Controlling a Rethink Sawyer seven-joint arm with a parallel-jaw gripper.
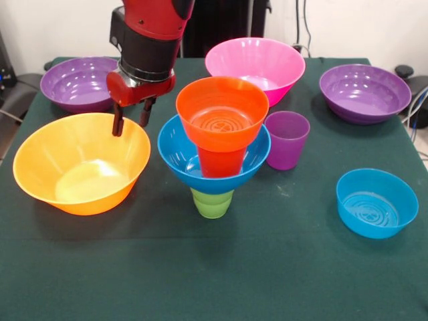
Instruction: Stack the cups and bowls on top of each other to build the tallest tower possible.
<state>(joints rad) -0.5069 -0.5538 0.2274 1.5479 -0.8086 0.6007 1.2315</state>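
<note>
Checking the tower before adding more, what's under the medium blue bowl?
A green cup stands under the medium blue bowl, its lower part showing on the table; its top is hidden by the bowl.

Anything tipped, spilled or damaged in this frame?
Nothing stands out. The tower stands upright, the loose bowls and purple cup sit upright, and the open gripper hangs empty over the yellow-orange bowl.

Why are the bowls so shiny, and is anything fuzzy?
In the front view, light from above bounces off the glossy plastic: pale glare sits inside the large yellow-orange bowl, the pink bowl and the small orange bowl topping the tower. Soft shadows fall on the green tablecloth beneath them. The robot's hand looks slightly soft; the rest is fairly clear.
</note>
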